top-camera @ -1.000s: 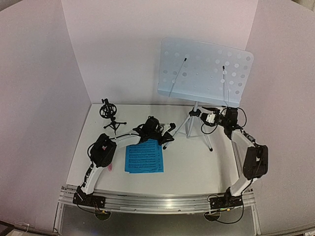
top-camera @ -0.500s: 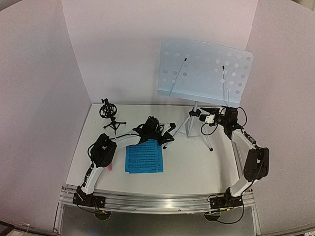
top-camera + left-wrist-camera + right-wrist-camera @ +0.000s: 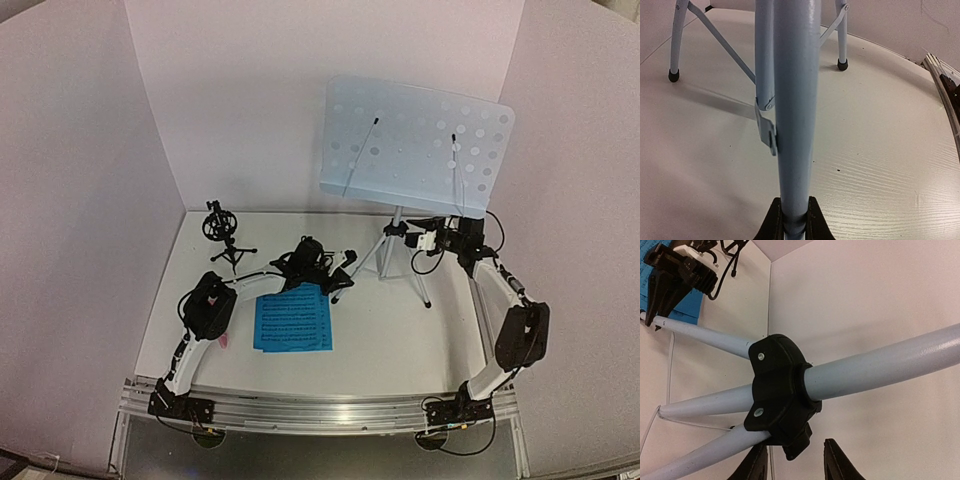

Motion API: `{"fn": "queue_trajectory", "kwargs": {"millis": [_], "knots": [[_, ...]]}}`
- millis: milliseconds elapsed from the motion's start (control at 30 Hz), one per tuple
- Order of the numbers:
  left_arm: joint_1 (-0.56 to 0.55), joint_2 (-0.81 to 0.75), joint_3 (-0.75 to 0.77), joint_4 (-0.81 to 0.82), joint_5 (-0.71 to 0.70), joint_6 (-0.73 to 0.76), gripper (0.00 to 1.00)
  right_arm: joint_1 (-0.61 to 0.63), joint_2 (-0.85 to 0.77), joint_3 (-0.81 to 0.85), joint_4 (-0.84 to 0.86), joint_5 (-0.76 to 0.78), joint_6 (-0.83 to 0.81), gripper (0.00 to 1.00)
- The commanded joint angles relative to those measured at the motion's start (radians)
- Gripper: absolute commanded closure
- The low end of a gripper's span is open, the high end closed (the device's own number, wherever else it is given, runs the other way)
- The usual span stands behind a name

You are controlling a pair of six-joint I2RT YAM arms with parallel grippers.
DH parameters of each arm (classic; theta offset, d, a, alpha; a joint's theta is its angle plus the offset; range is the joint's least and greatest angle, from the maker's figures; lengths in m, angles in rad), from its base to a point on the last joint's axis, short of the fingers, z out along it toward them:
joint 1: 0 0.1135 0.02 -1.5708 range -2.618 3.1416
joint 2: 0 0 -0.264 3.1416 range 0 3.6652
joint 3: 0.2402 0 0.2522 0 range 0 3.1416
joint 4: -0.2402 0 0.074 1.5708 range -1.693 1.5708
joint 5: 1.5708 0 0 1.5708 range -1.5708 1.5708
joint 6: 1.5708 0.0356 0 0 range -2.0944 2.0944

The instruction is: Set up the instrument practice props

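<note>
One stand, on three legs; two black feet visible from the left wrist. Two thin grey wires on its desk. One black collar where the legs meet. One mic holder. One blue stack of sheets, page count unclear. One pink bit near the left arm, too small to name. Two arms. Two grippers: one left gripper, one right gripper.
</note>
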Motion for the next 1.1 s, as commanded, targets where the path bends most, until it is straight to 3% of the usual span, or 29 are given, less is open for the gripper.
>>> {"fn": "queue_trajectory", "kwargs": {"millis": [0, 367, 600, 800, 1067], "knots": [[-0.004, 0.008, -0.003, 0.010, -0.054, -0.011, 1.00, 0.049, -0.006, 0.049, -0.109, -0.024, -0.068, 0.63], [-0.004, 0.008, -0.012, 0.018, -0.055, -0.014, 1.00, 0.065, 0.039, 0.083, -0.161, 0.008, -0.117, 0.75], [-0.004, 0.001, -0.021, 0.027, -0.062, -0.012, 1.00, 0.071, 0.051, 0.088, -0.191, 0.001, -0.013, 0.99], [-0.004, -0.007, -0.030, 0.029, -0.061, -0.011, 1.00, 0.069, 0.043, 0.092, -0.291, -0.027, 0.106, 1.00], [-0.004, -0.015, -0.048, 0.029, -0.062, -0.009, 1.00, 0.068, 0.087, 0.225, -0.595, -0.095, 0.291, 1.00]]}}
